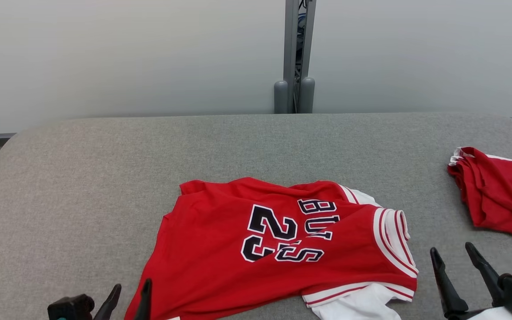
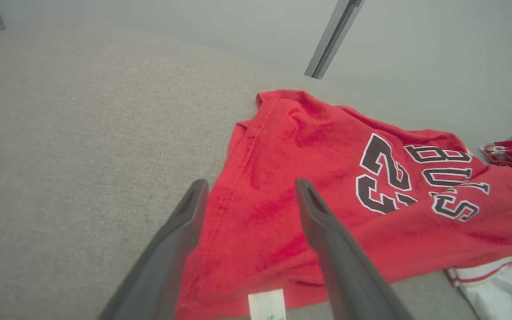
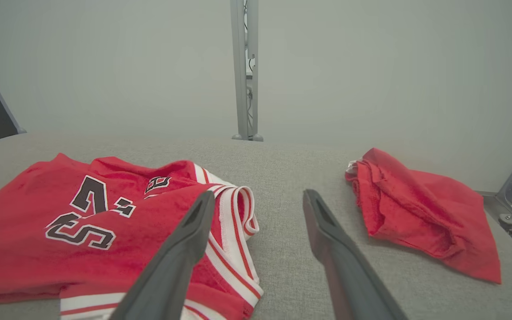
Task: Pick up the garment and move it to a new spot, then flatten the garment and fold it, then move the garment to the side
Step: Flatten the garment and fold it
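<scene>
At the lower left of the head view, the left tool (image 1: 131,288) hangs with its 2 fingers spread wide and holds nothing. Its tips sit to either side of the left hem (image 2: 220,178) of the red jersey (image 1: 220,249), and a white tag (image 2: 267,304) shows at the near edge between them. Further right, the jersey lies rumpled near the front middle of the grey counter (image 1: 105,169). Its 23 and lettering are creased, and white cloth pokes out beneath the striped trim (image 1: 394,240). Just beside that trim the right tool (image 1: 451,249) is likewise spread and empty, over bare counter. Farther right, well apart, sits a second red garment (image 1: 500,195).

The lift looks not yet begun. To do it well, bring the left tool down onto the hem and shift the right tool inward onto the trim. Pinch only 1 or 2 layers so the cloth hangs open rather than bunched. Raise both tools together, level, and choose a new spot clear of the second garment.
</scene>
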You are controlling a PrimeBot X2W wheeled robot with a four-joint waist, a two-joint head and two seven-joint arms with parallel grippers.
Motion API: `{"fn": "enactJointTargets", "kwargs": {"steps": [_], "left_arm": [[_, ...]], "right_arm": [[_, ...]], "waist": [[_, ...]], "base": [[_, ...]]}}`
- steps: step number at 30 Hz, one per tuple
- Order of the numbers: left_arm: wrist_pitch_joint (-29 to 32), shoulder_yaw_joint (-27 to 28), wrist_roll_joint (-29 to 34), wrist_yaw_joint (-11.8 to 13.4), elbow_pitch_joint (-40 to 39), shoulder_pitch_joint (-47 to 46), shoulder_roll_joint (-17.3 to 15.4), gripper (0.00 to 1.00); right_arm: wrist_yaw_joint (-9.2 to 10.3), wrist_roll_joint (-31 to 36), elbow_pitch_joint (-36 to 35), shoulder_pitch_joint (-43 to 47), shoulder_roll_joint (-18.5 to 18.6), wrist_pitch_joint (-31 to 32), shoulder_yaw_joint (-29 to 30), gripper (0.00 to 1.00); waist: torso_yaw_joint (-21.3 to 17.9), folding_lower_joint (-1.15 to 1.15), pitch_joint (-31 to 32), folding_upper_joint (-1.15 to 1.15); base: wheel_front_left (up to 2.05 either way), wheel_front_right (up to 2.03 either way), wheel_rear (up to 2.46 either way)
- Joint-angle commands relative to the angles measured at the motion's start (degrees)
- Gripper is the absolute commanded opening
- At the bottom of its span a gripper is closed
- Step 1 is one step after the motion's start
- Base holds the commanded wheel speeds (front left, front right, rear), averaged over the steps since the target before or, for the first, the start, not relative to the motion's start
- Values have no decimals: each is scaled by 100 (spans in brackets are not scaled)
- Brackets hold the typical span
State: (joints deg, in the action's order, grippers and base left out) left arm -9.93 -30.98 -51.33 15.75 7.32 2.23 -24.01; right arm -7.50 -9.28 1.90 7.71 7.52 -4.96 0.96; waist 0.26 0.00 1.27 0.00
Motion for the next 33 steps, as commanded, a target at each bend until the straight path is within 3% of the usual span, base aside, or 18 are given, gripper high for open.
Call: {"fn": "enactJointTargets", "kwargs": {"steps": [1, 11, 22, 31, 32, 33], "left_arm": [[75, 34, -81, 40, -36, 110, -88, 100], [685, 198, -691, 399, -417, 800, -208, 98], [767, 293, -999, 275, -70, 701, -22, 100], [691, 411, -1197, 15, 481, 436, 193, 100], [686, 424, -1226, -12, 529, 407, 216, 95], [674, 433, -1230, -35, 569, 385, 228, 73]], "right_arm": [[1, -47, 57, 86, 10, 28, -25, 100], [2, -173, 352, 229, -12, -34, -138, 100], [2, -243, 603, -4, 59, -148, -343, 100], [2, -382, 859, -36, 104, -158, -452, 100], [2, -412, 900, -38, 104, -151, -473, 100], [2, -430, 935, -32, 106, -129, -502, 100]], "waist": [[22, 0, -37, 0], [18, 0, -230, 0], [-117, 0, -377, 0], [-225, 0, -481, 0], [-233, 0, -490, 0], [-239, 0, -498, 0]], "base": [[0, 0, 0], [0, 0, 0], [0, 0, 0], [0, 0, 0], [0, 0, 0], [0, 0, 0]]}}
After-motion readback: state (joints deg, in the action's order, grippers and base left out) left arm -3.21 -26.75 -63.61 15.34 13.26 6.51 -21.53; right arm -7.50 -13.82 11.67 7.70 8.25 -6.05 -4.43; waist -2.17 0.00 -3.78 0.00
